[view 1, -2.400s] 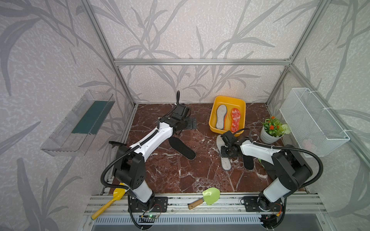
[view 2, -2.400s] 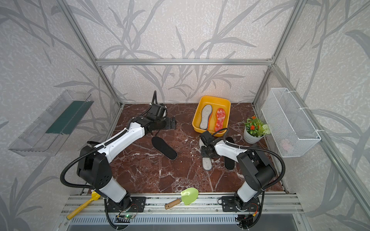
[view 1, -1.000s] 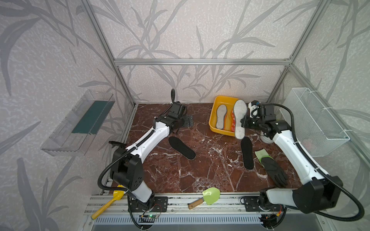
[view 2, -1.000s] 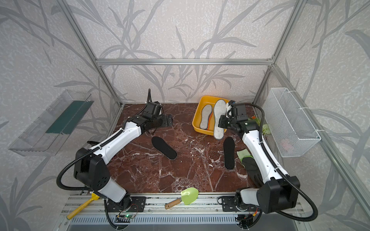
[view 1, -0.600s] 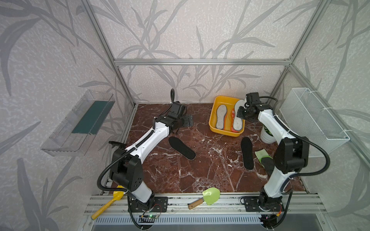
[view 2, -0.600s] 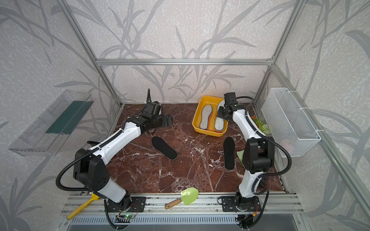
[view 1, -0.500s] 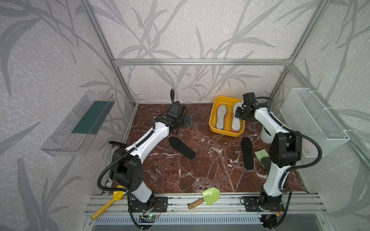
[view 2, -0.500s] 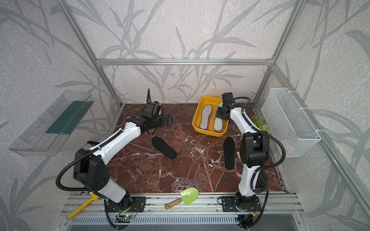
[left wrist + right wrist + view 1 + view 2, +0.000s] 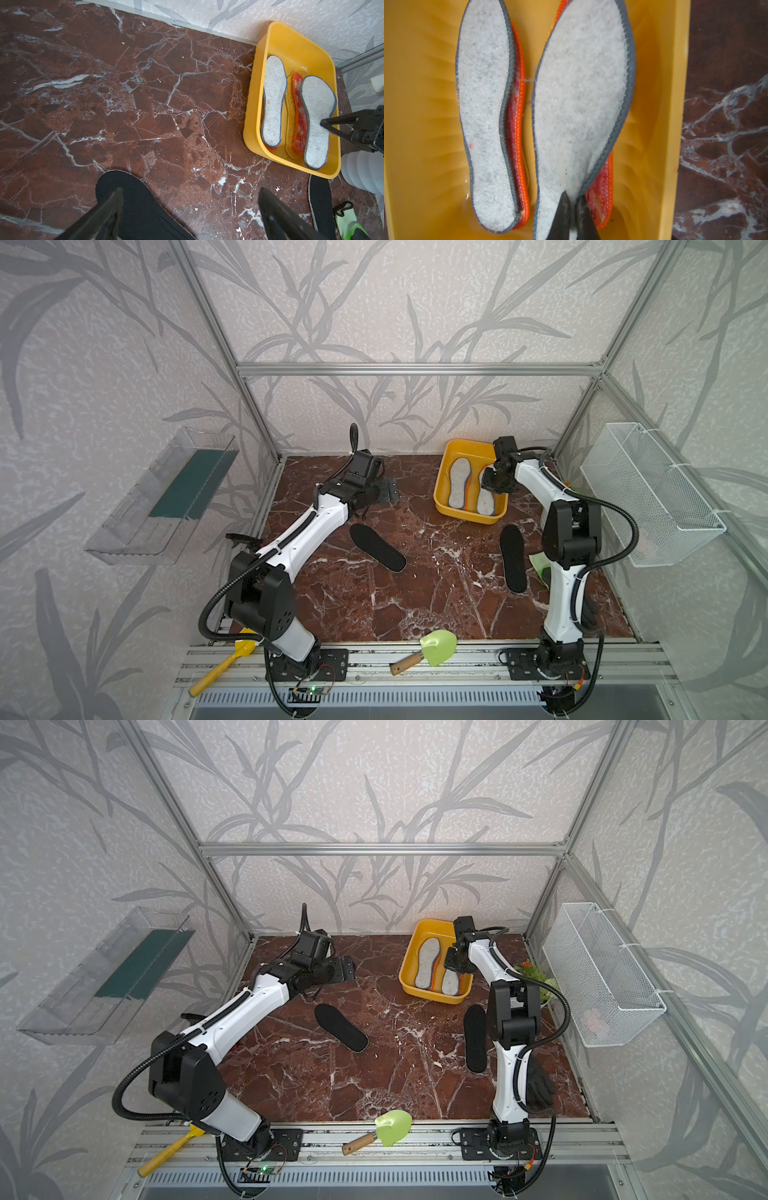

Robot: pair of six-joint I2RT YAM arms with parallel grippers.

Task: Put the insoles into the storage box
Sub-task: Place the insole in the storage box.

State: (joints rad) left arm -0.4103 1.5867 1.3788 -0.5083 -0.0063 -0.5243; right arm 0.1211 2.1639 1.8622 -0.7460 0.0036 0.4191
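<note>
Where right hand [image 9: 572,195] pinches, felt insole [image 9: 579,93] curls

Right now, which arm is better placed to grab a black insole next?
Left: the left gripper is open and hovers near a black insole; the right gripper is shut on a grey insole inside the yellow box.
</note>
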